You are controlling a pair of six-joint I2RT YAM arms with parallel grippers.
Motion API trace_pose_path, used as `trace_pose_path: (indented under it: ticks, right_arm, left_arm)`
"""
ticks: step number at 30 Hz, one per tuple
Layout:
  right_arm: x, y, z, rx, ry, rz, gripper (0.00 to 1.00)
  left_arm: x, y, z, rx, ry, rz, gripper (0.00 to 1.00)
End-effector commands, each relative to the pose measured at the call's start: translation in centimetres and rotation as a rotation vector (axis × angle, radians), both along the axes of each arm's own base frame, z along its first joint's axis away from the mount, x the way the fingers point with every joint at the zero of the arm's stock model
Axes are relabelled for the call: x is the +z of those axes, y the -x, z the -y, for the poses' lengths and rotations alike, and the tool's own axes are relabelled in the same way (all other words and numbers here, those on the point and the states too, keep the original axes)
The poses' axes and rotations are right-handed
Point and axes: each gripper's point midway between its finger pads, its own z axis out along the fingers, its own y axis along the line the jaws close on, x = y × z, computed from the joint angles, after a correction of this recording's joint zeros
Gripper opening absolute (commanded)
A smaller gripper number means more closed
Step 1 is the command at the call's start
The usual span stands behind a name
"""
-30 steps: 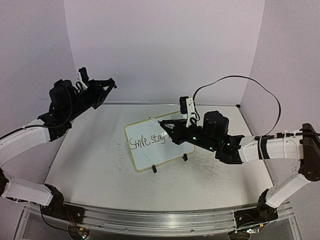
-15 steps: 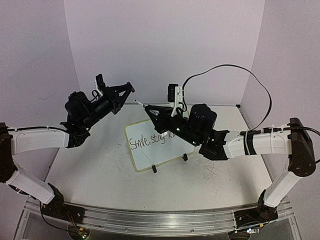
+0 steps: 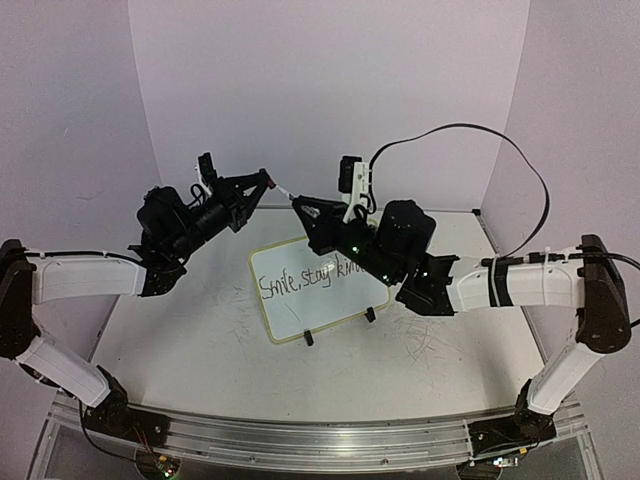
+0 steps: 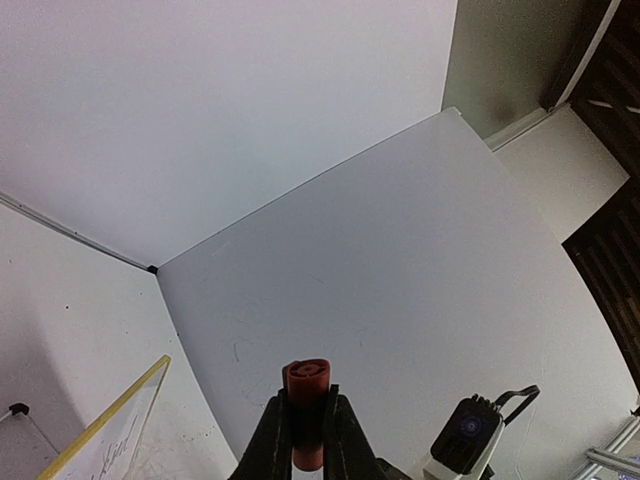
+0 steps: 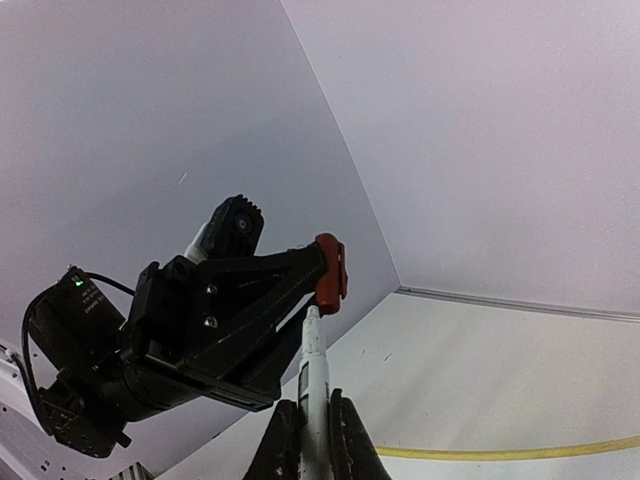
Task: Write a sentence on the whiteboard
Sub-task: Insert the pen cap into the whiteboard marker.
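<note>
Over far side of table [image 3: 180, 340]: left gripper [image 4: 305, 410] pinched on red cap [image 4: 306, 375], right gripper [image 5: 312, 410] clamped on marker [image 5: 314, 350]. Align tip with cap mouth (slowly), push straight.

The whiteboard [image 3: 315, 290] stands on the table [image 3: 180, 330], near its middle, with the sentence [image 3: 300, 280] across its face. Above the whiteboard's rear left corner, the left gripper [image 3: 265, 181] reaches in from the left, clamping a cap [image 4: 305, 385]. The right gripper [image 3: 299, 205] comes in over the whiteboard's rear edge from the right, clamping a marker [image 5: 314, 375] whose tip is at the cap
</note>
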Motion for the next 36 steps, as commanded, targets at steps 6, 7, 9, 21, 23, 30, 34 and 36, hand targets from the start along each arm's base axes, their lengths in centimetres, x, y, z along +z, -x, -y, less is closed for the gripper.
trace_pose_path:
  ticks: [6,7,9,21,23,30,34,36]
  right_arm:
    - [2.3,-0.3,0.2,-0.025,-0.059,0.038,0.00]
    - [2.1,-0.3,0.2,-0.027,-0.058,0.033,0.00]
    - [1.8,-0.4,0.2,-0.031,-0.054,0.028,0.00]
    - [1.0,-1.0,-0.5,-0.042,-0.033,0.010,0.00]
    - [1.2,-1.0,-0.4,-0.041,-0.037,0.014,0.00]
    - [2.3,-0.2,0.5,-0.029,-0.072,0.046,0.00]
    - [2.7,-0.1,0.6,-0.027,-0.079,0.057,0.00]
    - [2.6,0.1,0.5,-0.017,-0.080,0.055,0.00]
  left_arm:
    - [3.2,0.8,0.4,-0.033,0.067,0.069,0.00]
    - [3.3,0.8,0.3,-0.032,0.069,0.072,0.00]
    - [3.6,0.8,0.3,-0.030,0.073,0.077,0.00]
    - [4.1,1.0,0.5,-0.050,0.087,0.081,0.00]
    - [3.9,1.0,0.6,-0.053,0.085,0.077,0.00]
    - [3.4,0.8,0.6,-0.040,0.079,0.072,0.00]
    - [3.0,0.6,0.7,-0.044,0.074,0.065,0.00]
    - [2.9,0.6,0.7,-0.040,0.073,0.063,0.00]
